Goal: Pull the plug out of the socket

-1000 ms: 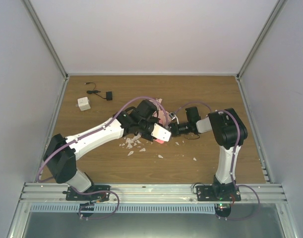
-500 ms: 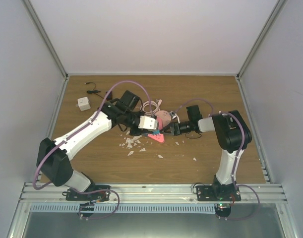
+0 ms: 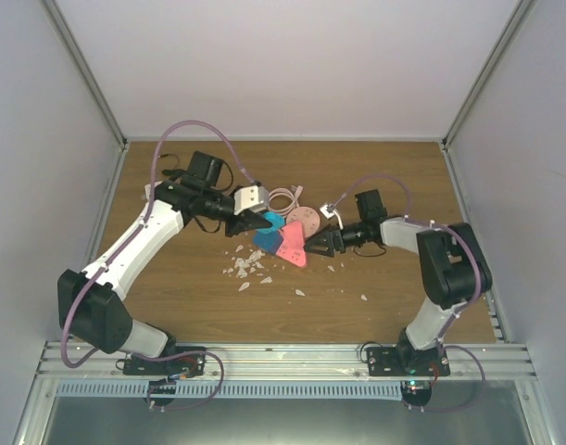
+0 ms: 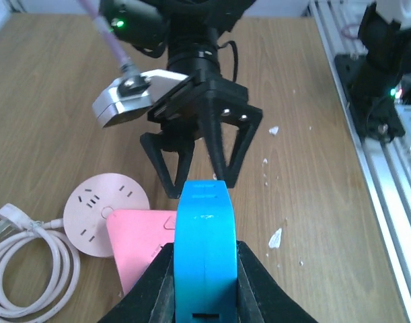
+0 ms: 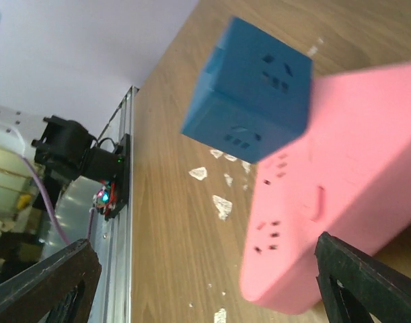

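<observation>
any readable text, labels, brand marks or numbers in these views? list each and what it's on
None readable in any view.
blue plug: only outlet slots, no lettering.
socket: only outlet holes, no print visible.
round pink disc: slots only, no text.
white cube: too small to tell.

Left arm: the white-and-black jointed left arm (image 3: pixel 139 243) stretches from its near-left base forward and to the right, forearm raised.
Left end effector: the black two-finger left end effector (image 3: pixel 261 225) points right, clamped on the sides of a light-blue round piece (image 4: pixel 204 256).
Right arm: the white-and-black jointed right arm (image 3: pixel 446 269) rises from its base, folds, and its forearm reaches left.
Right end effector: the black right end effector (image 3: pixel 318 247) faces the left one, fingers spread wide, gripping nothing.
</observation>
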